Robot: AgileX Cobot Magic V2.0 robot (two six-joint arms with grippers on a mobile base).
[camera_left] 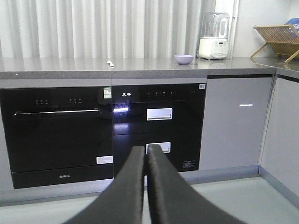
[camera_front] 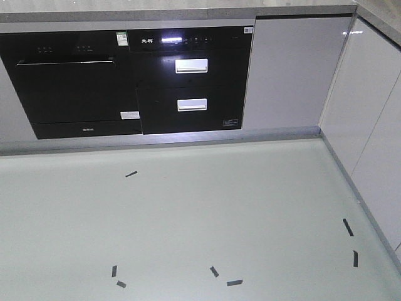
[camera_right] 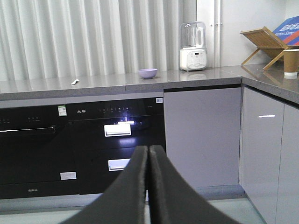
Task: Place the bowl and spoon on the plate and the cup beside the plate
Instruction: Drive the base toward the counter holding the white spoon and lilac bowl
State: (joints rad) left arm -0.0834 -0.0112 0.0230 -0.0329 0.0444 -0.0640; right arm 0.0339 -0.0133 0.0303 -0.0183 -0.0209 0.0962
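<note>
Left gripper (camera_left: 145, 150) far from counter edge (camera_left: 140, 73)

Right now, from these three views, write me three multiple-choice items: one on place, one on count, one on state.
1. Where does the small round lilac plastic bowl stand? A) on a chair B) on the grey countertop C) in a sink
2. How many silver rectangular handles are on the black appliance with the lit panel? A) one B) two C) four
3. How do the left gripper and right gripper stand? A) both wide open B) both gripping a cloth C) both shut, empty
Answers: 1 B, it rests on the counter's top; 2 B, one sits above the other; 3 C, each pair of fingers meets with nothing between.
</note>
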